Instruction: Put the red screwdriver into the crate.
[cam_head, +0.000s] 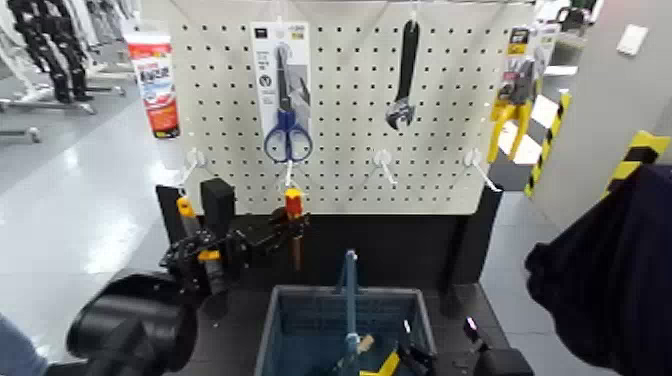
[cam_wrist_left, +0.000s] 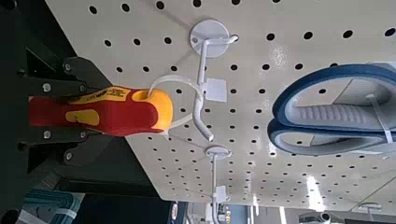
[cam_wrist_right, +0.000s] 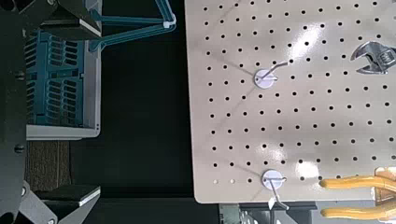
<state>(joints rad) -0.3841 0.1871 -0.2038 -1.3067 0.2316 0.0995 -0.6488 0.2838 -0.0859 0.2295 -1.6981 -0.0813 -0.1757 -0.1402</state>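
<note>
The red screwdriver (cam_head: 293, 207) has a red handle with a yellow band and hangs shaft-down in front of the pegboard's lower edge. My left gripper (cam_head: 283, 228) is shut on its handle. In the left wrist view the handle (cam_wrist_left: 112, 110) sits between the black fingers (cam_wrist_left: 79, 73), its yellow end against a white hook (cam_wrist_left: 200, 86). The blue-grey crate (cam_head: 285, 320) with an upright blue handle (cam_head: 350, 290) stands below and to the right of the screwdriver. My right gripper (cam_head: 480, 345) waits low beside the crate's right side, open and empty; its view shows the crate (cam_wrist_right: 58, 79).
The white pegboard (cam_head: 440, 110) holds blue scissors (cam_head: 288, 135), a black wrench (cam_head: 404, 80) and yellow pliers (cam_head: 512, 105). An orange-handled tool (cam_head: 186, 213) stands at the left. Some tools (cam_head: 385, 360) lie in the crate. A dark sleeve (cam_head: 610, 270) is at the right.
</note>
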